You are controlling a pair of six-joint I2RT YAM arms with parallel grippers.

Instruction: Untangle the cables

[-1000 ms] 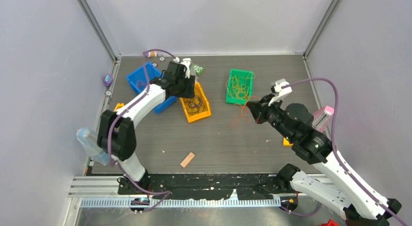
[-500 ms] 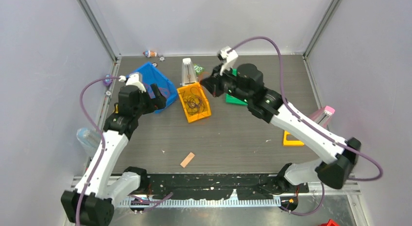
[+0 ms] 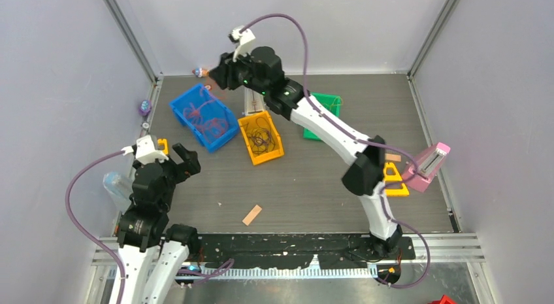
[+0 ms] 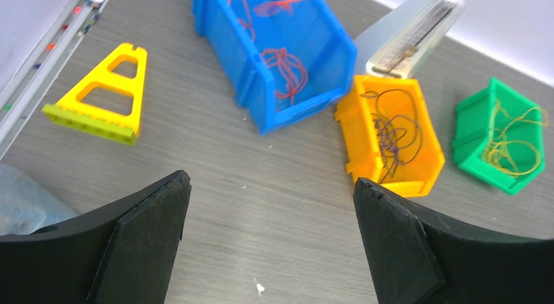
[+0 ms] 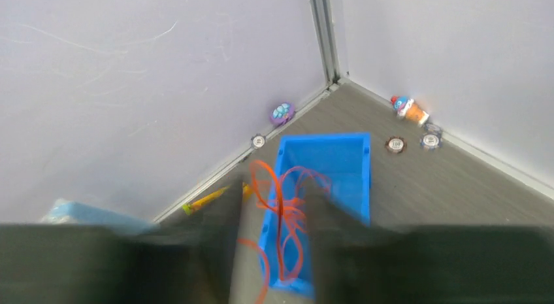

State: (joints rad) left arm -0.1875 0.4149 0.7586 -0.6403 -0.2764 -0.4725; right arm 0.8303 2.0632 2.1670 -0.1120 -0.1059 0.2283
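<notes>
Looking at the blue bin (image 4: 225, 59), you have the right end effector (image 5: 274, 216) directly above it, jaws narrow. Red-orange cables (image 5: 282, 183) dangle between them toward the bin, their long axis vertical. Blur hides whether they are pinched or loose. Your left end effector (image 4: 269, 180) gapes wide and empty, well to the near side of the blue bin, so the right arm is nearer. Right of the blue bin, dark cables (image 4: 392, 131) fill the orange bin (image 4: 362, 157).
</notes>
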